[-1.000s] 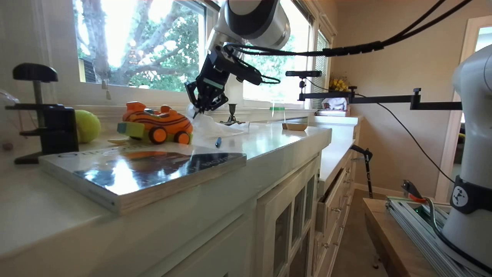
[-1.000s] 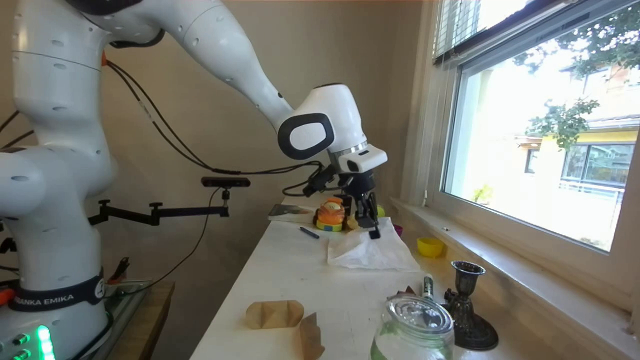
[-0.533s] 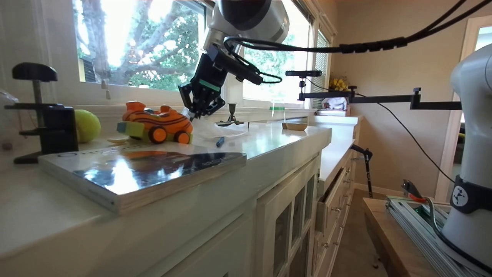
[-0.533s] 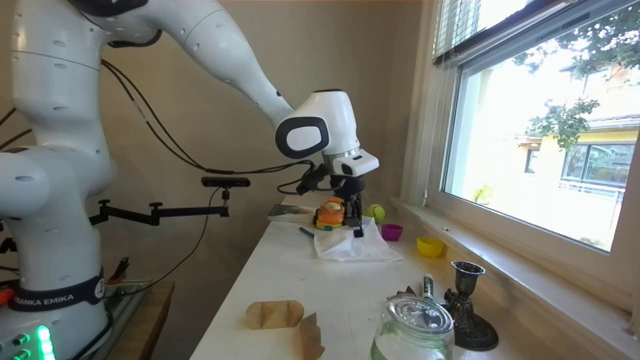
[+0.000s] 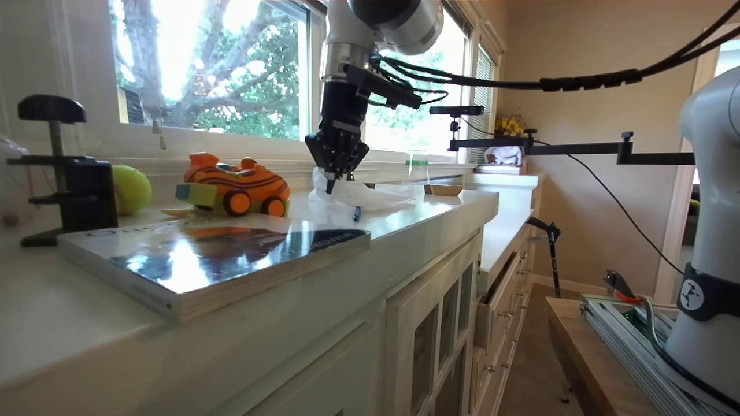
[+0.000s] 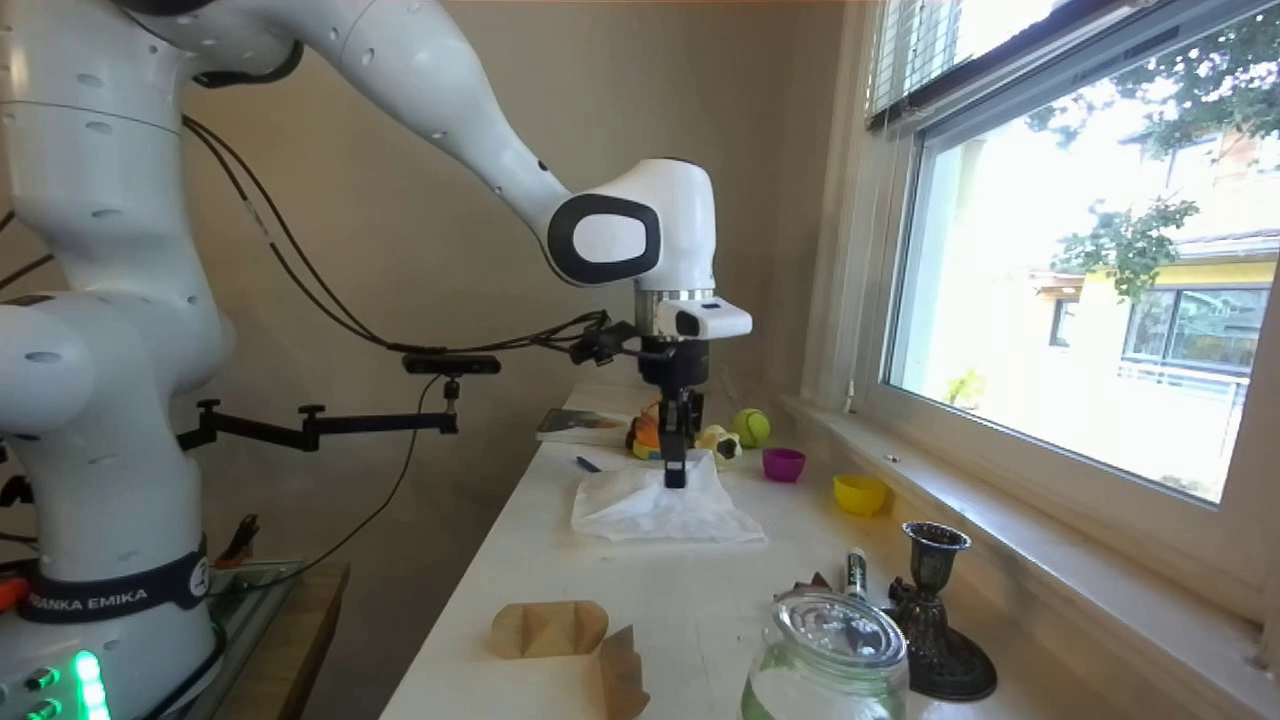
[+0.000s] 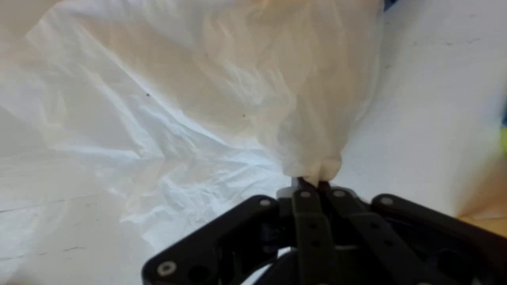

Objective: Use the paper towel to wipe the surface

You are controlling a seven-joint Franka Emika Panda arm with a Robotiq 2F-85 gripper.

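Pinching a fold of paper towel (image 7: 222, 99)

The fingers (image 7: 315, 245), pressed narrow, hold a bunched bit of it. In an exterior view the rest spreads below them, left, right and near, across the white table (image 6: 520, 560).

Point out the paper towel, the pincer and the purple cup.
Paper towel (image 6: 650, 514), in an exterior view: its spread part.
Pincer (image 7: 314, 183), wrist view: midway between its fingertips.
Purple cup (image 6: 783, 467), in an exterior view: outer wall.
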